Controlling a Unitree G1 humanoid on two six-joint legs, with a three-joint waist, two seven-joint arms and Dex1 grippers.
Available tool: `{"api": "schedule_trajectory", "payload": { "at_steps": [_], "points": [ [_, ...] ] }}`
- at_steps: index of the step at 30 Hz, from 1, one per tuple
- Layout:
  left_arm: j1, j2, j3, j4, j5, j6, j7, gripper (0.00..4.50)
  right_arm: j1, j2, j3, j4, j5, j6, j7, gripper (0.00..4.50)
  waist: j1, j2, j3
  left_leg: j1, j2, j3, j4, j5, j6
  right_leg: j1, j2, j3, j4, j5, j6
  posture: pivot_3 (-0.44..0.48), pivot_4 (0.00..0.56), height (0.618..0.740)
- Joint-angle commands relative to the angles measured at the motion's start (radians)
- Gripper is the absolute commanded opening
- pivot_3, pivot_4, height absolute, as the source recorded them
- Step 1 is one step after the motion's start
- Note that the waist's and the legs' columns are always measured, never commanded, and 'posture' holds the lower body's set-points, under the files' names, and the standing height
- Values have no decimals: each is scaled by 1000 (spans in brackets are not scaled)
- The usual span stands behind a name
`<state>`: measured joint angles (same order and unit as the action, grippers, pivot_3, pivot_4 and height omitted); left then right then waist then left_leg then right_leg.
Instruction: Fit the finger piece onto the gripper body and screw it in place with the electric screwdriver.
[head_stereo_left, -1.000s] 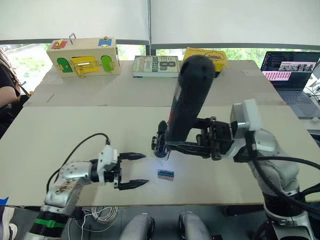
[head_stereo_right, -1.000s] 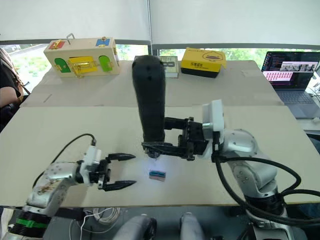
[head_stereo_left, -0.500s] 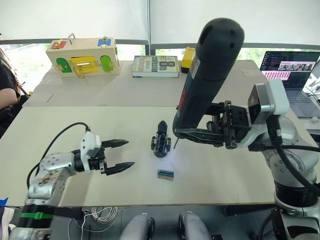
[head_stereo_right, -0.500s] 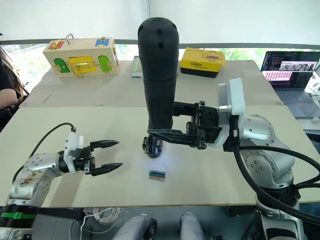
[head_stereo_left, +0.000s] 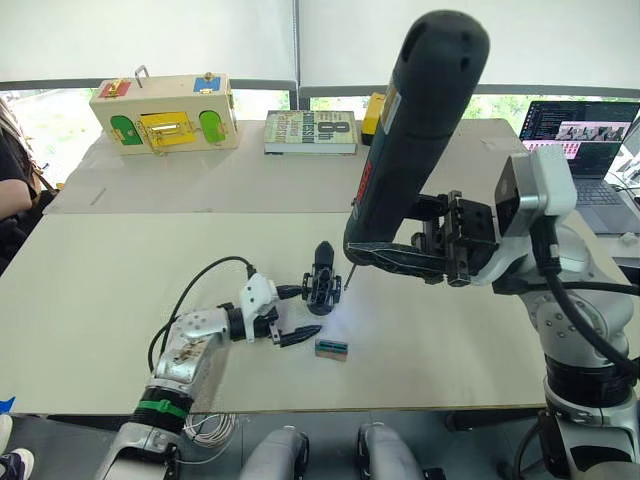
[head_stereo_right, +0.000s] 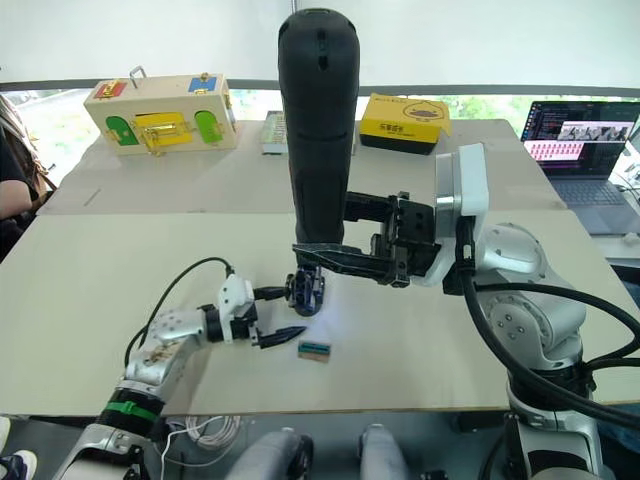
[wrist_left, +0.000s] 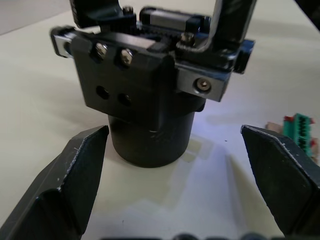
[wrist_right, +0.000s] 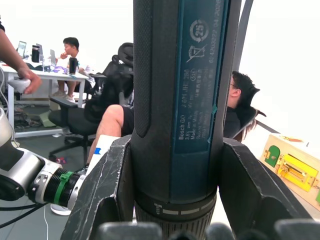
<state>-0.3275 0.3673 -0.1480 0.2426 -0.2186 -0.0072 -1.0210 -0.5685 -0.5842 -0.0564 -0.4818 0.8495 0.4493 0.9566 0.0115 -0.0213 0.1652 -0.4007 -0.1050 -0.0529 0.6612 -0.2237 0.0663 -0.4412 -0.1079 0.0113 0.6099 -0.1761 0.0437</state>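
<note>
The gripper body (head_stereo_left: 321, 288) stands upright on the table, and a black pointed finger piece (head_stereo_left: 323, 252) rises from its top. My left gripper (head_stereo_left: 298, 315) is open and low on the table. The body (wrist_left: 145, 100) stands just beyond its fingertips (wrist_left: 82, 155), in line with the gap. My right gripper (head_stereo_left: 392, 260) is shut on the electric screwdriver (head_stereo_left: 415, 140) and holds it upright, tilted slightly. The screwdriver's thin bit (head_stereo_left: 348, 277) hangs just right of the body, and its light glows on the table.
A small green-and-tan block (head_stereo_left: 331, 347) lies near my left gripper's nearer finger. At the table's far side are a wooden latch box (head_stereo_left: 165, 112), a book (head_stereo_left: 312, 131), a yellow box (head_stereo_right: 404, 122) and a laptop (head_stereo_left: 575, 150). A person (head_stereo_left: 10, 170) sits at the left edge.
My left gripper has moved right across the table to the gripper body, still open. The right gripper lifted the screwdriver off the body a second ago and has since held about still.
</note>
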Motion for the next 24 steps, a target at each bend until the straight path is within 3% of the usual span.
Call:
{"api": "schedule_trajectory", "payload": {
  "at_steps": [1,8,14,17,20,24],
  "points": [
    [-38,-29,-16,-7,38,19,70,4473,-5,3,-30,-28,13,-17,-13,1949,1,0,0,0,0,0,0,0,0,0,0,0,0,0,0,0,150,740],
    [-55,-56,-32,-10,69,49,126,4473,6,5,-25,-40,9,-16,-21,1949,1,0,0,0,0,0,0,0,0,0,1,0,0,0,0,0,150,740],
    [-29,-24,-49,-64,64,101,98,4473,13,-1,-27,-48,8,-14,-27,1949,-1,0,0,0,0,0,0,0,0,0,2,0,0,0,0,0,150,740],
    [-33,-17,-42,-50,64,106,101,3670,17,-2,-26,-54,6,-15,-30,1949,0,0,0,0,0,0,0,0,0,0,2,0,0,0,0,0,150,740],
    [-46,-18,-41,-19,64,87,95,2316,20,-3,-26,-59,6,-13,-32,1949,0,0,0,0,0,0,0,0,0,0,2,0,0,0,0,0,150,740],
    [-69,-29,-43,36,52,34,58,2307,24,-6,-26,-64,8,-11,-33,1949,1,0,0,1,0,0,0,0,0,0,2,0,0,0,0,0,150,740]
  ]
}}
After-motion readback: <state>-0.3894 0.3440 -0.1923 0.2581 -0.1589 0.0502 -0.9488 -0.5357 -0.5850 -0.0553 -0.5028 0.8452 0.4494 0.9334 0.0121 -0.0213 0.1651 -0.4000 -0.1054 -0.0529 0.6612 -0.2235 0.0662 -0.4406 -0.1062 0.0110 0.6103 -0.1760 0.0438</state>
